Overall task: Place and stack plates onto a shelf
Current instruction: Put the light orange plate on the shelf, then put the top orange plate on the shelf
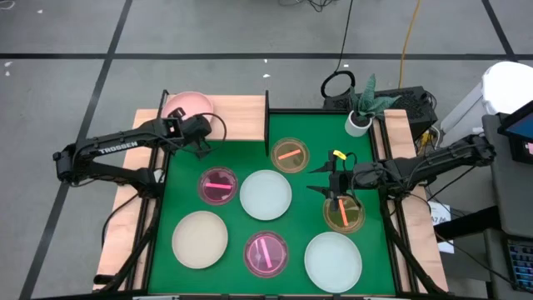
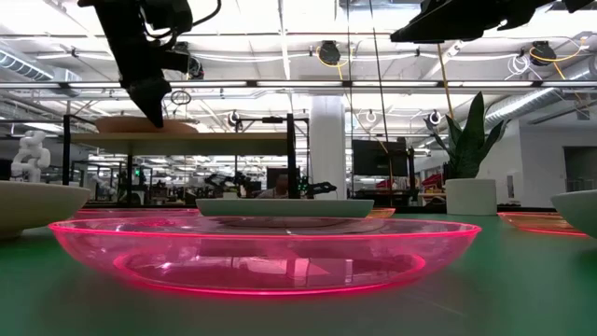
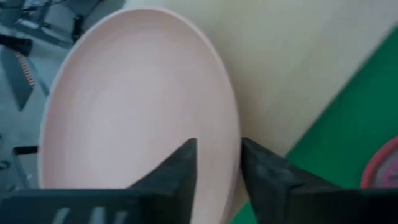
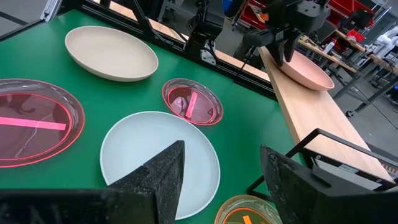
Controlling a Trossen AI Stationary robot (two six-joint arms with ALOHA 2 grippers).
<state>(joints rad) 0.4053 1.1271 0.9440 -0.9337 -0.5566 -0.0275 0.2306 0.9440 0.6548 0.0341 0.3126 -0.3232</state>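
While the pink plate point(image 1: 190, 105) sits on the left end of the wooden shelf point(image 1: 237, 118), the left gripper point(image 3: 217, 163) has its fingers pinched narrow over that plate's near rim. In the right wrist view the same gripper is down on the plate's edge. Rest of the shelf board is bare wood.

Right gripper point(image 1: 331, 179) hangs over the green table point(image 1: 296, 267), fingers partly open, holding nothing, just beside an amber plate point(image 1: 344, 213).

On the table: another amber plate point(image 1: 290, 154) near the shelf, two magenta plates point(image 1: 218, 186) point(image 1: 266, 253), two pale mint plates point(image 1: 266, 194) point(image 1: 333, 261), a cream plate point(image 1: 200, 239). All flat, none stacked.

Potted plant point(image 1: 364, 107) at the far right corner. Around the table: grey floor with dark tape lines and cables. Low view shows a big workshop hall behind, ceiling lights, a white pillar.
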